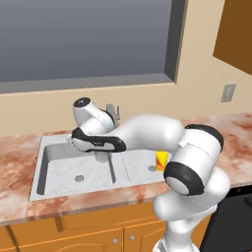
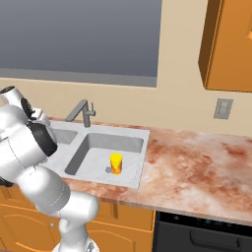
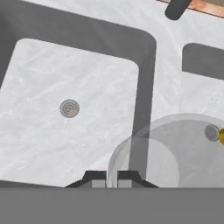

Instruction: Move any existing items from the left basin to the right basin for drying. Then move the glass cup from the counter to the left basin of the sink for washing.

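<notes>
End effector fingertips nearly together, clamped on the rim of the glass cup. In the hand view the translucent tumbler hangs just past the tips, looking down into its mouth; it overlaps the divider between the two bowls and part of the right basin floor.

In the left base view the hand sits over the sink, near the divider, above the left basin. The cup itself is hard to make out there; the forearm blocks most of that spot.

Left basin: bare floor, round drain visible in the hand view. Cup is above the sink, not set down on any basin floor as far as I can tell.

Yellow cup with red mark stands upright in the right basin, just beside that bowl's drain; a sliver of it shows at the right edge of the hand view. In the left base view it's partly hidden behind the arm's elbow.

Tap upright at the sink's back rim, spout angled toward the left side.

Marbled tabletop runs either side of the sink, orange cabinets below. Wall outlet above the tabletop on the right, window above the sink.
</notes>
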